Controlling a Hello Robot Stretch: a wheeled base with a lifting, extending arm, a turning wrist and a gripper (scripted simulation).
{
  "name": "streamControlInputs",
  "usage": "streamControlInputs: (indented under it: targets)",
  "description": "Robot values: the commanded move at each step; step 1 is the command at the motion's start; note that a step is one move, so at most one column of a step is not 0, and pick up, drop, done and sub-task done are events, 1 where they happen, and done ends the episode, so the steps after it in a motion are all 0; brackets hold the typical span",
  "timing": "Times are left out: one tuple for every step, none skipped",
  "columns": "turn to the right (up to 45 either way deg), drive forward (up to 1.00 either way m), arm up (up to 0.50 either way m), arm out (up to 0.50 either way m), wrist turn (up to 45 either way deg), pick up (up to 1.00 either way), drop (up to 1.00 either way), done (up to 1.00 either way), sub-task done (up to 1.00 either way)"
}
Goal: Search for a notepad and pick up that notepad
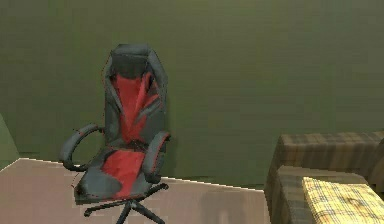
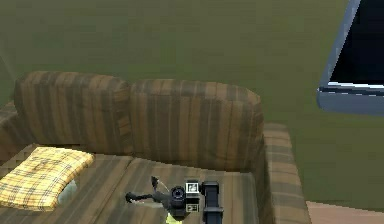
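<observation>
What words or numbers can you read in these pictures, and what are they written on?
None: no word, number or sign can be read here.
The black and red office chair, the striped sofa and the yellow checked cushion carry no writing.
The two small white squares at the end of the arm bear black marks, which are patterns and not letters.

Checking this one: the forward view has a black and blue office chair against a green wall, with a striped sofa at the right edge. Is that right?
Not quite. The office chair is black and red, not blue, as the forward view shows. It does stand against the green wall, with the striped sofa at the right edge.
</observation>
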Motion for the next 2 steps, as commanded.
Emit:
streamControlInputs:
  targets:
    - [0.0,0.0,0.0,0.0,39.0,0.0,0.0,0.0,0.0]
    - [0.0,0.0,-0.3,0.0,0.0,0.0,0.0,0.0,0.0]
